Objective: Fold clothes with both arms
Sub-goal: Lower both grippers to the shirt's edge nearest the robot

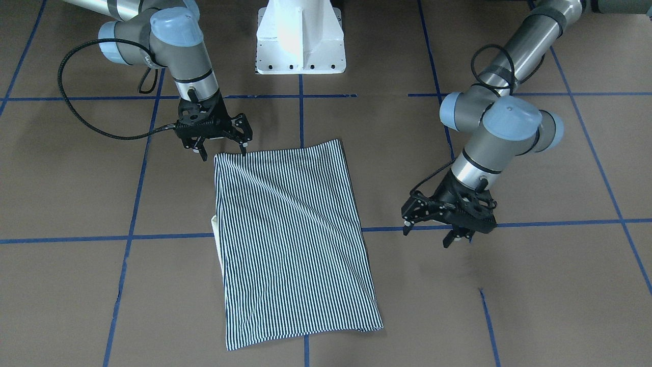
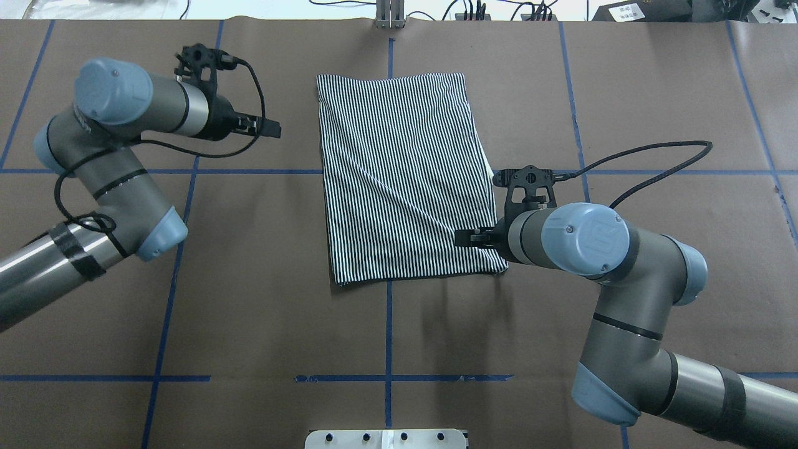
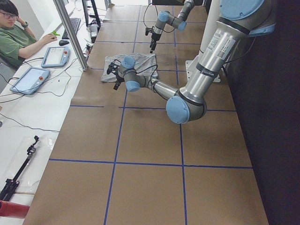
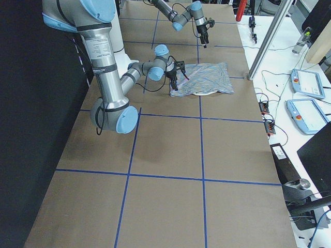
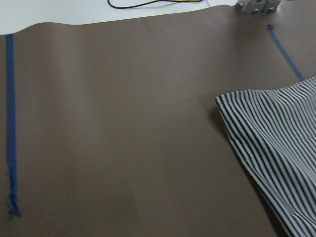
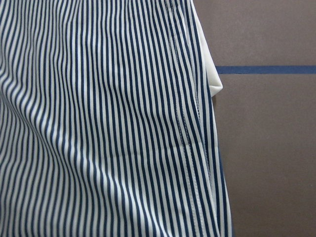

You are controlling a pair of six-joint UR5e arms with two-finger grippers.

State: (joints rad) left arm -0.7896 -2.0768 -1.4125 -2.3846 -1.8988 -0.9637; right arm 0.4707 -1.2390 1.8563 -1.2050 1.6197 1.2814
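The striped shirt [image 1: 290,239] lies flat on the brown table, folded into a tall rectangle, with a bit of cream collar [image 1: 216,229] peeking out at one long edge. My right gripper [image 1: 224,149] hovers open just over the shirt's corner nearest the robot [image 2: 464,238]; nothing is between its fingers. My left gripper [image 1: 429,233] stands open beside the shirt's other long side, well clear of the cloth [image 2: 271,128]. The right wrist view is filled by stripes [image 6: 98,123] and the collar tip [image 6: 210,74]. In the left wrist view a shirt corner [image 5: 276,148] shows.
The white pedestal base [image 1: 300,41] stands at the robot's edge of the table. Blue tape lines [image 2: 249,171] grid the brown surface. A seated person [image 3: 14,37] is at a white side table with tablets [image 3: 28,79] beyond the far edge.
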